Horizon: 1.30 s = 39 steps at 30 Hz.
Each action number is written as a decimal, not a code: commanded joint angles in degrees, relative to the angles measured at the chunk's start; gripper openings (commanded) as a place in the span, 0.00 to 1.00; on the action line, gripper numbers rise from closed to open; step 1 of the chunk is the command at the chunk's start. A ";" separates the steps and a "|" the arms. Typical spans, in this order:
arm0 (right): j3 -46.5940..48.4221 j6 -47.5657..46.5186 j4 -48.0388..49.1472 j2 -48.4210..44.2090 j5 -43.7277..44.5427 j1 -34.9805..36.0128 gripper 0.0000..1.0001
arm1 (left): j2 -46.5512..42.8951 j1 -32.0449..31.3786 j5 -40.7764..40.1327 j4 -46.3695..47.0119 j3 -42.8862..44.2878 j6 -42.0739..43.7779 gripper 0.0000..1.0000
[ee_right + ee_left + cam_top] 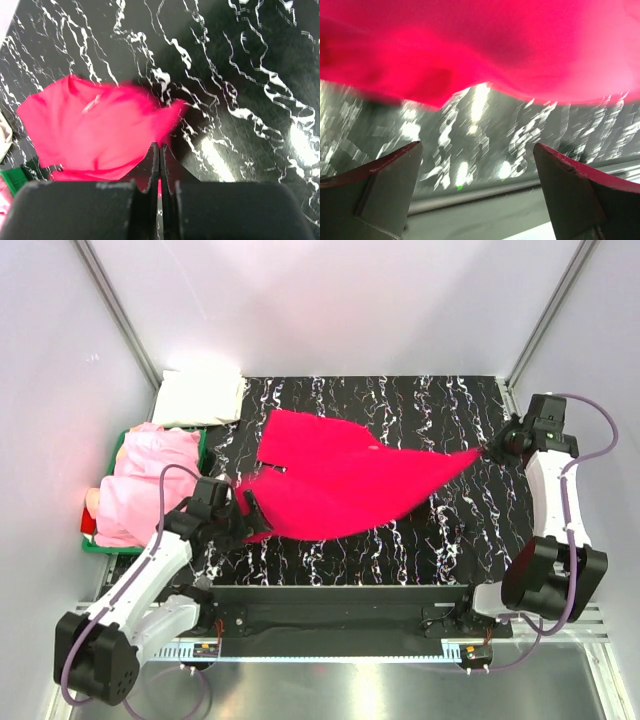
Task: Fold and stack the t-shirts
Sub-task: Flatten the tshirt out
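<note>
The crimson-red t-shirt (340, 480) lies across the black marbled table, pulled out to a point at its right end. My right gripper (490, 452) is shut on that right tip and holds it off the table; in the right wrist view the cloth (95, 130) runs into the closed jaws (160, 150). My left gripper (250, 512) is open at the shirt's near left edge. In the left wrist view the red cloth (480, 45) hangs just beyond the spread fingers (477, 160), with nothing between them.
A light pink shirt (150, 480) lies on the green tray (95, 545) at the left edge. A folded white shirt (200, 397) sits at the back left corner. White walls and frame posts close in the table.
</note>
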 commanded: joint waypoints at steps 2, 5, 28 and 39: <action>1.36 0.84 3.10 -3.94 -0.33 -0.40 0.00 | -3.91 -0.15 -2.61 1.32 6.99 0.59 0.99; 1.27 0.75 2.57 -5.17 -2.00 -0.32 0.00 | -1.01 -0.15 -4.72 -0.71 8.76 1.74 0.99; -4.71 0.67 2.48 -7.81 -8.42 0.91 0.00 | 51.01 -11.39 -10.44 7.30 44.07 6.13 0.77; -5.06 0.75 3.62 -5.88 -8.77 1.97 0.00 | 65.18 -16.23 -21.85 -6.50 60.36 5.52 0.68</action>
